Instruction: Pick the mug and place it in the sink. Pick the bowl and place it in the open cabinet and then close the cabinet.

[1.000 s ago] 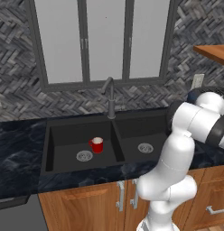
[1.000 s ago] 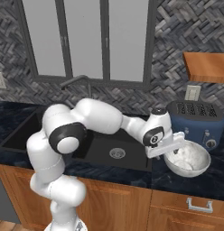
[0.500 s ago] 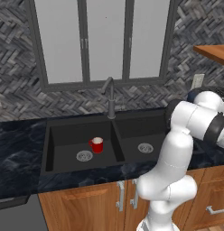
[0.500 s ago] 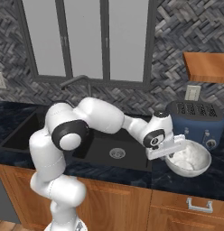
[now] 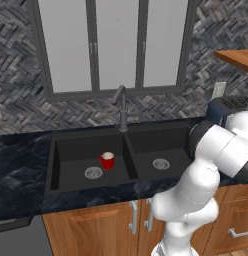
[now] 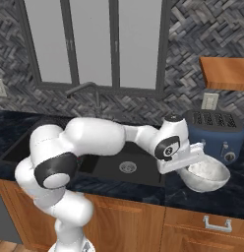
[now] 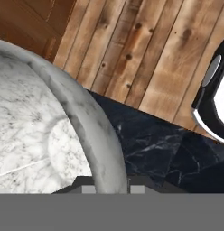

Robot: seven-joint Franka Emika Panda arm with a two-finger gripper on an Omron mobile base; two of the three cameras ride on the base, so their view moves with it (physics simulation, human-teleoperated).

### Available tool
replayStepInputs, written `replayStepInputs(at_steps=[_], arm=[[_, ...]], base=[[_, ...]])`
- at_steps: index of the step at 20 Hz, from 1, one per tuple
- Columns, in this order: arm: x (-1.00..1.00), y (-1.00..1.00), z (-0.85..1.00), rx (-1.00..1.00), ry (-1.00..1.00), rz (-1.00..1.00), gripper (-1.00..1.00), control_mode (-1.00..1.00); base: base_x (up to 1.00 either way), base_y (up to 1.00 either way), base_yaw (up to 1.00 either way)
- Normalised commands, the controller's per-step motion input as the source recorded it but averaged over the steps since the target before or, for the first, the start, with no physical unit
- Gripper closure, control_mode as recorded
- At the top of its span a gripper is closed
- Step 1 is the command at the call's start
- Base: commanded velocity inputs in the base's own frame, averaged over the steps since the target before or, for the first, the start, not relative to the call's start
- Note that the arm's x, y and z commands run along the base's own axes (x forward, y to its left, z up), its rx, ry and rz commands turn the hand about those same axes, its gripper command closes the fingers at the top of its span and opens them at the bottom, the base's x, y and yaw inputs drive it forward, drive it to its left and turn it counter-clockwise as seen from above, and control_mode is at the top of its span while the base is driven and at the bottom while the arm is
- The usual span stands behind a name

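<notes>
The sink [image 5: 76,165] is taken as the landmark, a black double basin set into the dark marbled counter [image 5: 21,170]. In the left base view, the mug [image 5: 107,160] is seen upright in the left basin of the sink, red with a white inside, just beside the round silver drain [image 5: 93,173] and near the divider between the 2 basins. The grey gooseneck faucet [image 5: 121,106] is seen behind the sink, at its middle, below the 3-pane window [image 5: 116,45].

In the right base view, the white arm is stretched from the left across the front of the sink to the counter on the right of it. The bowl [image 6: 210,175] is found there, right of the sink, a grey-white speckled bowl near the counter's front edge, in front of the blue toaster [image 6: 215,133]. The gripper [image 6: 185,165] is set at the bowl's left rim.

In the hand view, the bowl's rim is seen running between the 2 finger tips [image 7: 88,189], 1 inside and 1 outside, so the jaws are closed on the rim of the bowl. A wooden cabinet edge [image 6: 225,73] is seen above and right of the sink.
</notes>
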Motion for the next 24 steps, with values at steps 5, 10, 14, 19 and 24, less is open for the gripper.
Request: replayStepInputs(at_steps=[5,10,14,19,24], arm=[[-0.97,0.69,0.88,-0.21,-0.16,0.03,1.00,-1.00],[-0.56,0.97,0.88,-0.21,-0.19,0.16,1.00,-1.00],[-0.02,0.84,0.91,-0.02,-0.15,0.24,1.00,-1.00],[0.03,0.68,0.96,0.10,0.03,0.32,1.00,-1.00],[-0.01,0.54,0.26,0.05,0.18,0.42,1.00,-1.00]], base=[[0.00,0.00,0.00],[0.00,0.00,0.00],[0.00,0.00,0.00],[0.00,0.00,0.00],[0.00,0.00,0.00]])
